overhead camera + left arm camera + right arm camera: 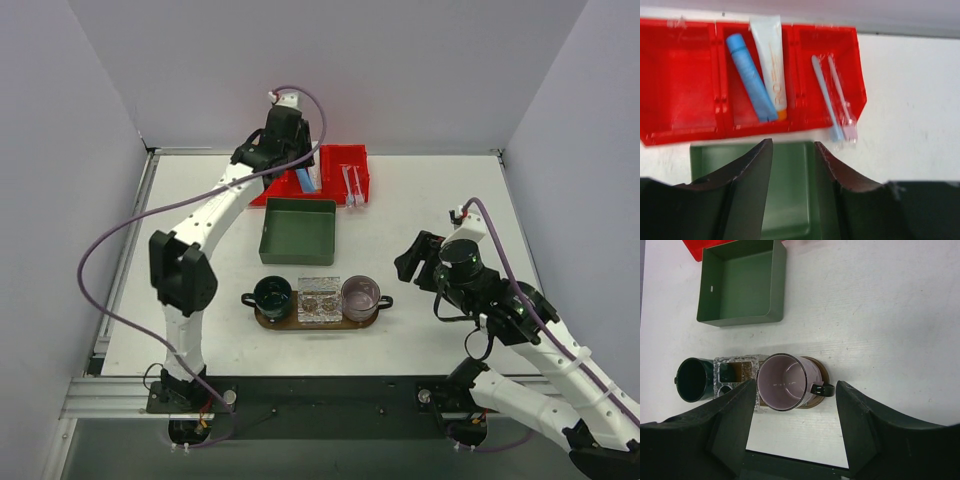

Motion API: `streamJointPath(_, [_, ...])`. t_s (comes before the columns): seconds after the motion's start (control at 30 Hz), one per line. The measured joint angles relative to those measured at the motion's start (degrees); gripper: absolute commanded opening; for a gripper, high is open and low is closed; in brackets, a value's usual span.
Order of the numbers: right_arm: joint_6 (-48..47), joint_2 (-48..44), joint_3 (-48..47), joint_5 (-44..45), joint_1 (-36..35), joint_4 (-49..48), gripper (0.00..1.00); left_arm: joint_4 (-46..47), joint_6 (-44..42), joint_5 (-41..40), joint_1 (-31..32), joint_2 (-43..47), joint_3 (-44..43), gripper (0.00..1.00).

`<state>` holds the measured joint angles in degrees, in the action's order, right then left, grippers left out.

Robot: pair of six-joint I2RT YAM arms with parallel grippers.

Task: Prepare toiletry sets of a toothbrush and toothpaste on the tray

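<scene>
The toiletry sets (306,181) have not been started, as far as these views show. The blue tube (751,77) and the white tube (771,60) lie side by side in the middle compartment of the red divided bin (680,85), ahead of the left gripper (792,145) and slightly toward its left finger. The two toothbrushes (824,95) lie together in the next compartment, ahead and toward the right finger, with their near ends poking over the bin's wall. The left jaws stand moderately apart with nothing between them, above the green box (710,160), which shows through their gap. The tray (821,370) is well apart from those jaws, and lies just ahead of and below the right gripper (795,390). The right jaws are spread wide and empty. The pink mug (782,382) shows in their gap, but the overhead view shows them clear of it. The pink mug stands on the tray in a row with a clear glass holder (319,298) and a dark green mug (272,296). No tube or brush is visible in or beside them. By my judgement all four pieces remain to be carried across, and the tubes are closest to the left jaws.
</scene>
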<state>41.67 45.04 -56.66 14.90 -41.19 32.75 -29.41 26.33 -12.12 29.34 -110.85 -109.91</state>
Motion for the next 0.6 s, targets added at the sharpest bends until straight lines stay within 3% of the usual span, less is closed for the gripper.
streamJointPath(0.13, [-0.2, -0.5, 0.2, 0.0, 0.4, 0.0, 0.60, -6.8, -1.5, 0.8, -1.5, -14.9, -20.2, 0.48])
streamJointPath(0.23, [-0.4, -0.7, 0.9, 0.0, 0.9, -0.1, 0.60, -11.3, -2.4, 0.8, -2.2, -23.0, -30.2, 0.48])
streamJointPath(0.6, [-1.0, -0.7, 1.5, -0.4, 1.7, -0.2, 0.60, -16.7, -3.1, 2.8, -2.9, -31.4, -31.0, 0.47])
